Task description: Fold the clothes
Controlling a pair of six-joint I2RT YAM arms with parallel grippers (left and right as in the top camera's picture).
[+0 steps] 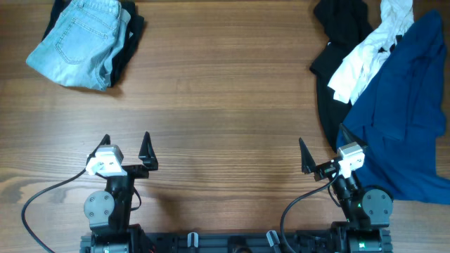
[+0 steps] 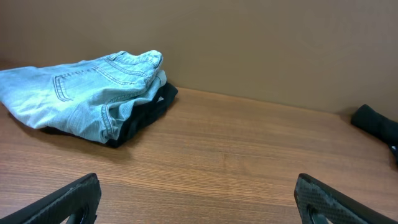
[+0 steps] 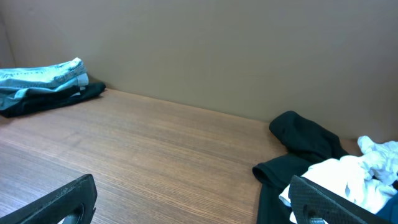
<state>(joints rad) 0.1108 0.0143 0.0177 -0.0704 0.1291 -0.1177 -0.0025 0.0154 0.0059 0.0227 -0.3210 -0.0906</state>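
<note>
Both claws sit at the bottom of the overhead view, jaws wide apart and holding nothing: left claw (image 1: pixel 126 145), right claw (image 1: pixel 323 151). Folded shorts (image 1: pixel 81 42) lie upper left on a black layer (image 1: pixel 132 31), well apart from the left claw. At right, an unfolded blue piece (image 1: pixel 408 112) runs top to bottom just beside the right claw, with a white piece (image 1: pixel 365 60) and a black piece (image 1: pixel 344 28) above it. That heap looks like the right arm's job.

Left wrist view: shorts upper left, bare wooden table (image 2: pixel 236 155) in between.

Right wrist view: black and white cloth lower right, plain brown wall (image 3: pixel 217 50) behind.
</note>
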